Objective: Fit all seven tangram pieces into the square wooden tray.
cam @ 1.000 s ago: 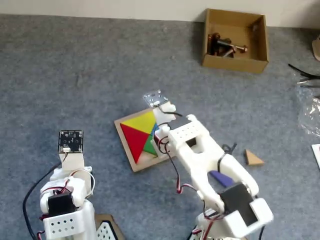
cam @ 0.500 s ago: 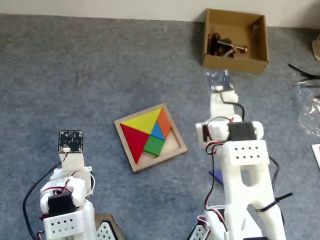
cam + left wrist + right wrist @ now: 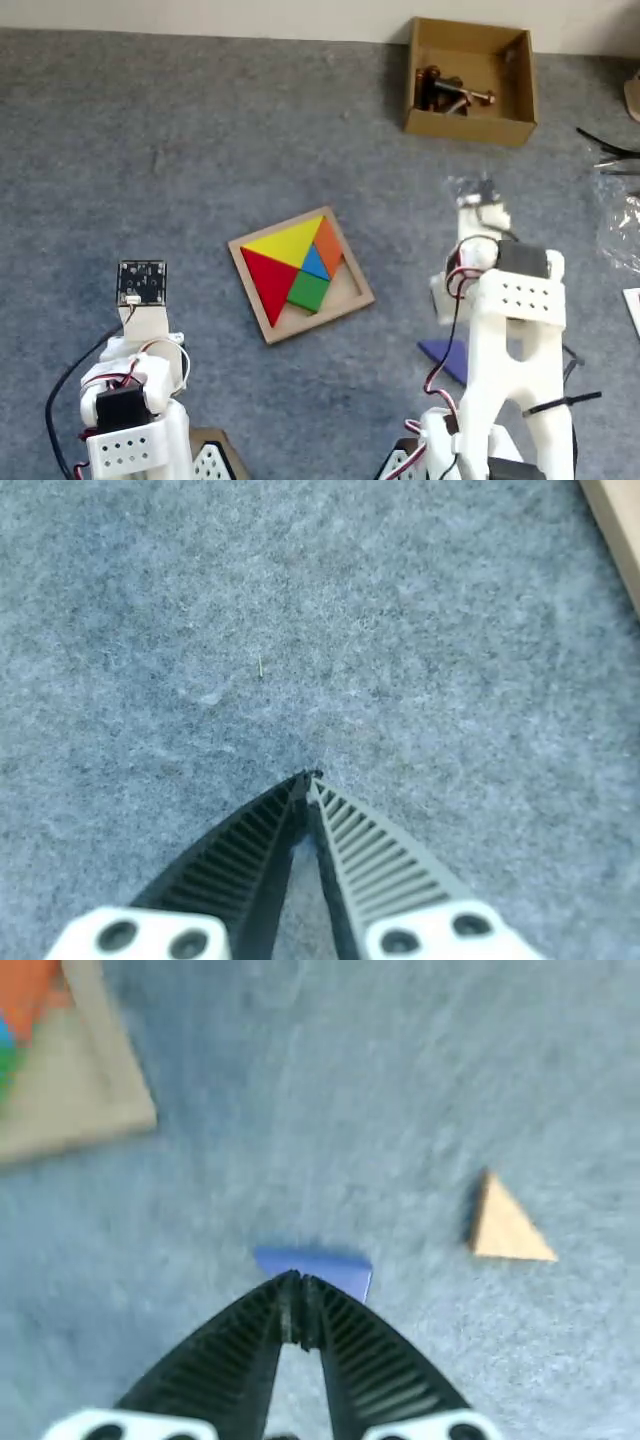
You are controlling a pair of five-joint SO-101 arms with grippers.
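Sitting in the middle of the gray carpet (image 3: 150, 150) is the wooden tray (image 3: 346, 288), turned a bit like a diamond. Five pieces lie flat inside it: a big yellow piece (image 3: 282, 245), a big red piece (image 3: 264, 282), an orange piece (image 3: 328, 247), a small blue piece (image 3: 315, 264) and a green piece (image 3: 308, 292). They touch each other. The side of the tray nearest the right arm (image 3: 510, 330) is bare wood.

Two more pieces lie on the carpet outside the tray. The purple piece (image 3: 442, 354) lies beside the right arm, well apart from the tray. In the right wrist view the right gripper (image 3: 298, 1290) hangs over the carpet with its tips just by the purple piece. Its jaws are pressed together and hold nothing. A tan triangle (image 3: 505, 1228) lies near the purple piece, not touching it.

The left arm (image 3: 135, 400) is on the other side of the tray. The left gripper (image 3: 310, 780) points down at the carpet. Its jaws are together too and hold nothing. A corner of the tray shows at the edge of the left wrist view.

A cardboard box (image 3: 465, 128) sits at the far edge of the carpet with some small things in it.
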